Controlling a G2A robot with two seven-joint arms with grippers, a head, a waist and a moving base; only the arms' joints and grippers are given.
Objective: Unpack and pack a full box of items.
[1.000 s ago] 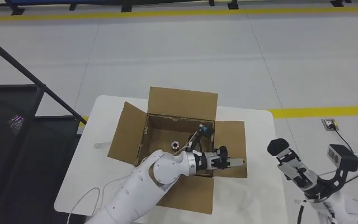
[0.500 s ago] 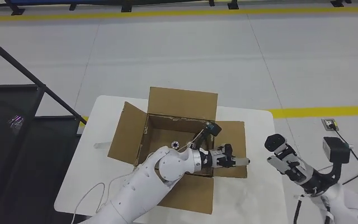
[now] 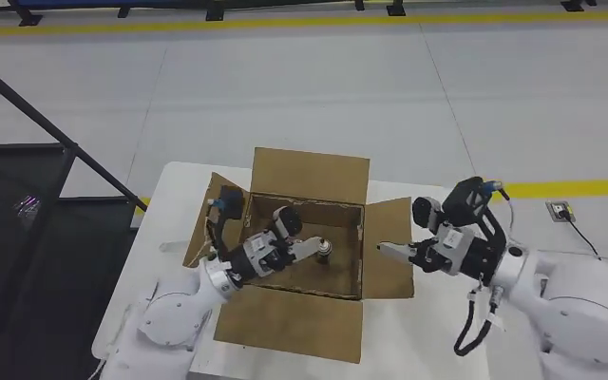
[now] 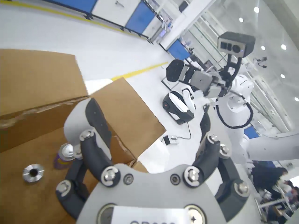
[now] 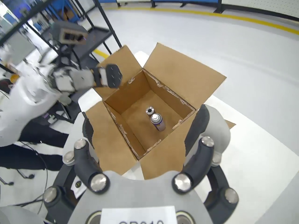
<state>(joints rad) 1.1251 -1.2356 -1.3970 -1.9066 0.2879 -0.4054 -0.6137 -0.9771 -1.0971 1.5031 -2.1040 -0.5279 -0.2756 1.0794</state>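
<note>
An open cardboard box (image 3: 309,176) stands on the white table (image 3: 166,285), its flaps folded out. On its floor stand a purple spray can (image 5: 157,121) with a white cap and a short metal cylinder (image 5: 149,111); the can (image 4: 63,156) and cylinder (image 4: 33,172) are close together. My left gripper (image 3: 302,243) hangs open over the box's left half, above the can (image 3: 325,250), holding nothing. My right gripper (image 3: 391,252) is open over the right flap, pointing toward the box. Between its fingers (image 5: 205,122) the right wrist view looks down into the box (image 5: 149,99).
A black metal rack (image 3: 38,123) stands left of the table. The near flap (image 3: 294,328) lies flat toward the table's front edge. Bare table shows to the right of the box (image 3: 427,323). A yellow floor line (image 3: 532,188) runs behind.
The left gripper has drawn back from the right flap to the box's left half. The right arm has come in from the table's right side to the right flap.
</note>
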